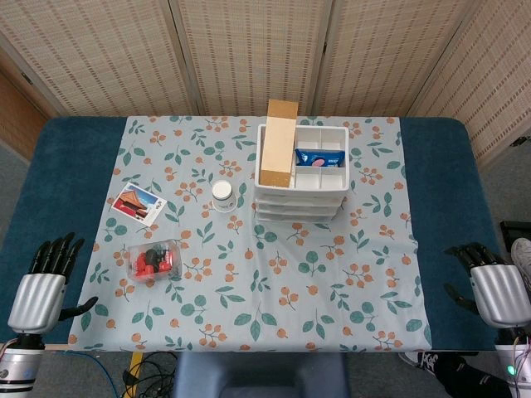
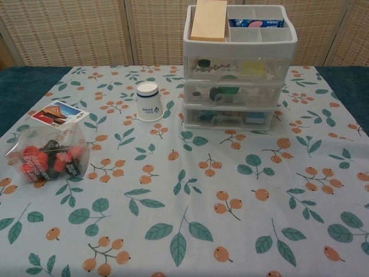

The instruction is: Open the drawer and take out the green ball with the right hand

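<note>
We find the fingers (image 1: 55,251) of the left hand (image 1: 46,286) extended and slightly apart, holding nothing; the hand hovers at the near left corner of the table (image 1: 75,166), above its blue surface beside the edge of the cloth (image 1: 274,282). The right hand (image 1: 491,282) hovers above the near right corner, its fingers (image 1: 466,254) partly curled and empty (both hands appear in the head view only).

We note that both hands are well apart from the drawer unit (image 2: 239,72), which stands at the far middle of the cloth. It is a white plastic unit with three clear drawers stacked one above another, all pushed in. Through the front of the middle drawer (image 2: 233,93) we see a round green shape, which we take to be the green ball (image 2: 230,91); its outline is blurred by the plastic.

On top of the unit is an open tray of compartments. A wooden block (image 2: 209,20) lies across its left side, and a blue packet (image 2: 255,23) sits in a compartment on the right.

Just to the left of the unit stands a small white paper cup (image 2: 149,101), upside down. Nearer the left edge of the cloth lies a picture card (image 2: 59,113), and just in front of it a clear bag (image 2: 48,154) with red and black pieces inside.
</note>
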